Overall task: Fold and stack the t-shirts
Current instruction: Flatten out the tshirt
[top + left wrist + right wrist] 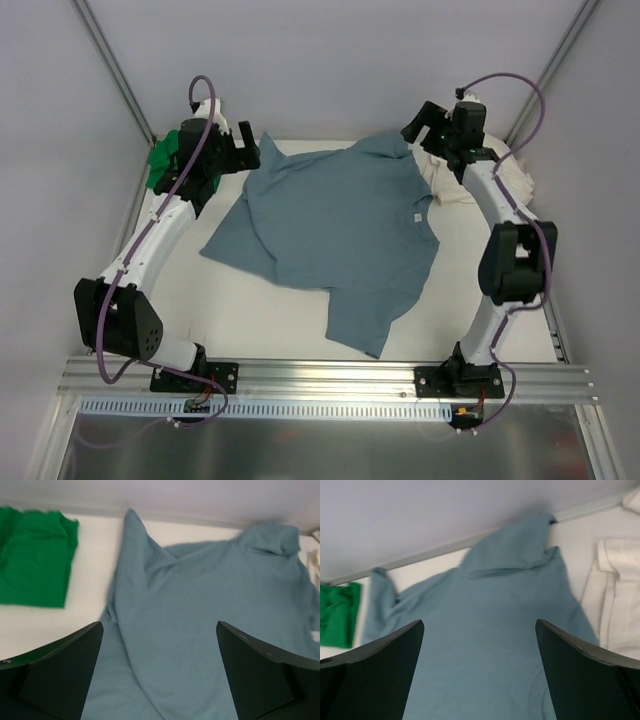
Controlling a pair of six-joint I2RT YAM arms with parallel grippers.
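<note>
The dusty blue-grey t-shirt [335,230] lies spread and rumpled across the table's middle, its small white neck tag [412,216] facing up. It fills the left wrist view [200,620] and the right wrist view [490,645]. The bright green t-shirt [160,160] sits bunched at the far left corner, partly behind my left arm; it shows in the left wrist view [32,555]. The cream-white t-shirt [455,185] lies at the far right, partly under my right arm, and shows in the right wrist view [620,615]. My left gripper [243,152] hovers open over the blue shirt's far left edge. My right gripper [420,125] hovers open over its far right edge.
Grey enclosure walls with metal posts [115,70] close in the table at the back and sides. An aluminium rail [330,375] carrying both arm bases runs along the near edge. Bare white tabletop [250,310] shows in front of the shirt.
</note>
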